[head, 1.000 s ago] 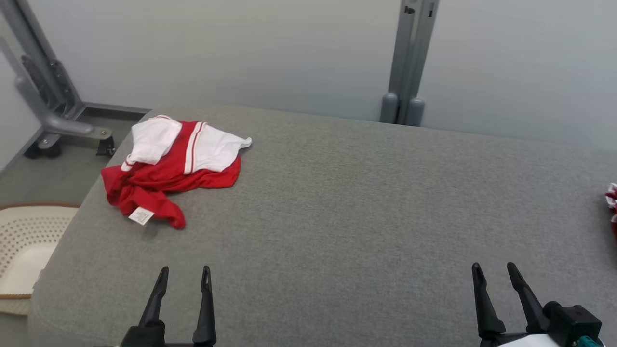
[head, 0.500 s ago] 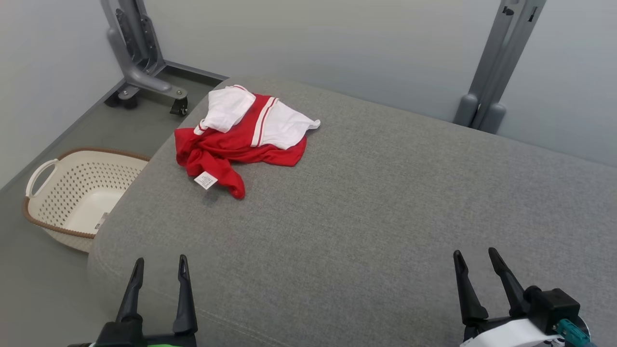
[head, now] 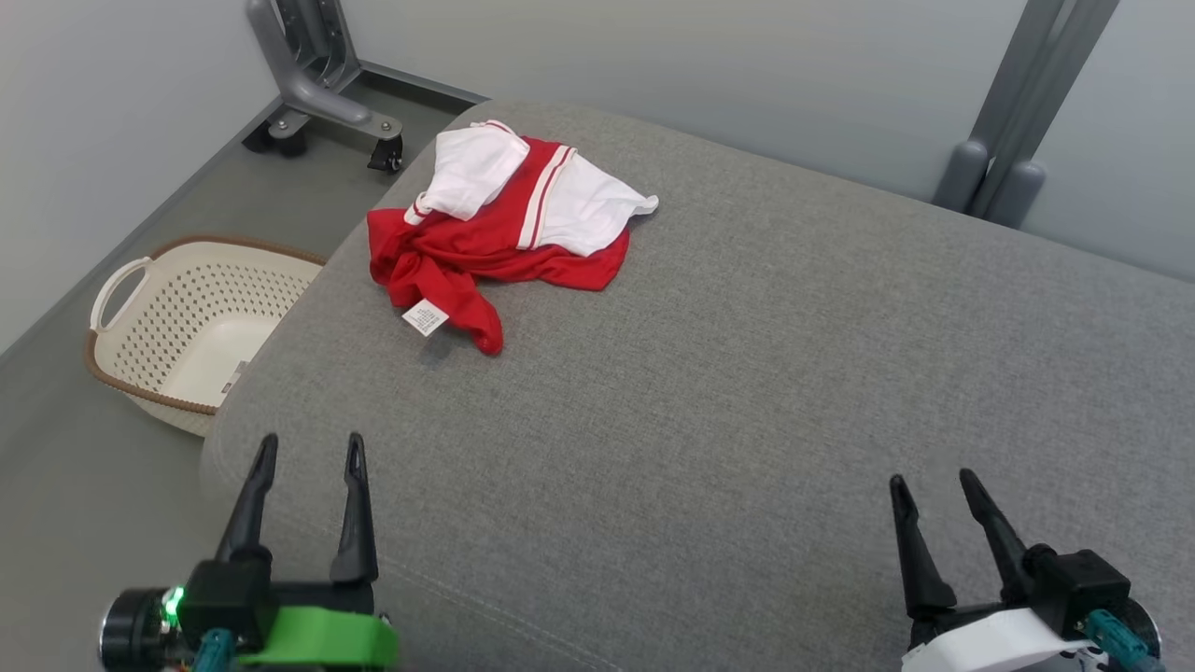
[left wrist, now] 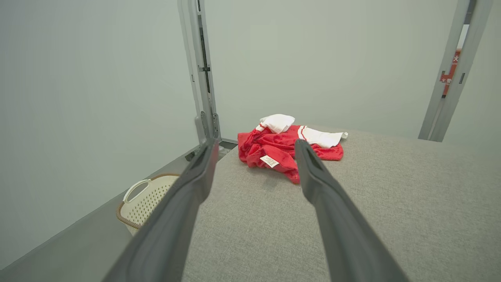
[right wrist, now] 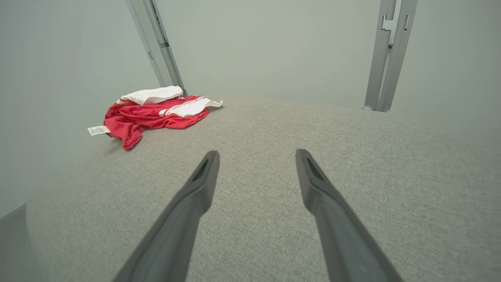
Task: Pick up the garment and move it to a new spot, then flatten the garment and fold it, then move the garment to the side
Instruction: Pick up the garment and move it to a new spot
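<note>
Garment first: you have the red and white garment point(head: 485, 252) lying crumpled in the upper left of the head view, on the far left corner of the grey fabric-covered table point(head: 747, 373). Its white parts lie on top toward the back, the red cloth bunches toward the front, and a small white label point(head: 425, 317) shows on the red edge nearest you. In the left wrist view the garment point(left wrist: 282, 147) sits just above the fingertips, at the middle of the frame; in the right wrist view it point(right wrist: 152, 113) lies in the upper left.

Your left pincer point(head: 312, 443) is at the lower left of the head view, over the table's near left edge, released and holding nothing, well apart from the garment. Your right pincer point(head: 932, 481) is at the lower right, also released and empty, above bare fabric.

Left of the table, a cream perforated basket point(head: 159, 317) with a brown rim stands on the floor. A grey metal frame on casters point(head: 317, 84) stands behind it at the top left.
</note>
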Motion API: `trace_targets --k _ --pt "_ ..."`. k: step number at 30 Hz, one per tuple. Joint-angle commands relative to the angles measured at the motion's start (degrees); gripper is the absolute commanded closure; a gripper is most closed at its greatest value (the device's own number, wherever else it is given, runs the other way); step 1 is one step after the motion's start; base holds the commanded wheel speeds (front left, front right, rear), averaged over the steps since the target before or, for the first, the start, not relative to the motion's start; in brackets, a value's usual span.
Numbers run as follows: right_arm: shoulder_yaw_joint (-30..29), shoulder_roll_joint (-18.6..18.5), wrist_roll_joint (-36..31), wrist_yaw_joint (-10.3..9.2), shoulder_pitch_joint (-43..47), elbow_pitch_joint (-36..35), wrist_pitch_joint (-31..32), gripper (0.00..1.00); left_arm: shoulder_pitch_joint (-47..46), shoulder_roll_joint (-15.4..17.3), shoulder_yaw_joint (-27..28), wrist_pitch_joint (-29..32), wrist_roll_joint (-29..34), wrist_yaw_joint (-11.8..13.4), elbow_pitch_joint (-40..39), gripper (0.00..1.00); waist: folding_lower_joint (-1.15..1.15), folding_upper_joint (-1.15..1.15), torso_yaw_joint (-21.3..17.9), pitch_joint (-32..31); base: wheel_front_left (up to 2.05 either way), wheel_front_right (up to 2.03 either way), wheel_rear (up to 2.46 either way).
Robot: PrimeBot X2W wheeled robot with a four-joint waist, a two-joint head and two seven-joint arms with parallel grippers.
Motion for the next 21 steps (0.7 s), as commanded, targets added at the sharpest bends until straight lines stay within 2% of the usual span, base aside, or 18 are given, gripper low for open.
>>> trace_targets --k 1,5,8,12,15,21 --pt "-0.87 -0.32 -1.00 -0.02 0.14 -0.69 -0.18 0.00 -3.38 0.40 0.37 -0.03 0.39 -0.85 0.27 0.00 0.00 0.00 0.56 2.46 0.00 0.00 0.00" --pt "-2.15 -1.86 -2.99 -0.02 -1.21 -2.19 -0.18 0.00 -12.46 1.88 1.27 -0.02 -0.47 -3.46 2.94 0.00 0.00 0.00 -0.80 7.48 0.00 0.00 0.00" --pt "-2.64 -3.80 -4.29 -0.02 -2.81 -2.86 -0.18 0.00 -21.73 4.86 0.20 0.00 -0.92 -5.23 8.39 0.00 0.00 0.00 -2.68 11.68 0.00 0.00 0.00" --pt "-3.43 -6.36 -5.61 -0.02 -5.32 -3.84 -0.18 0.00 -36.12 8.43 -1.34 1.12 -3.66 -6.10 16.65 0.00 0.00 0.00 -4.88 17.22 0.00 0.00 0.00" --pt "-3.82 -8.02 -6.35 -0.03 -7.07 -4.82 -0.17 0.00 -45.81 11.12 -4.01 4.53 -6.22 -6.31 23.00 0.00 0.00 0.00 -6.32 21.47 0.00 0.00 0.00" --pt "-4.12 -10.28 -7.73 -0.03 -9.76 -6.85 -0.18 0.00 -62.17 17.03 -13.48 14.75 -19.29 -6.31 37.72 0.00 0.00 0.00 -9.87 28.31 0.00 0.00 0.00"
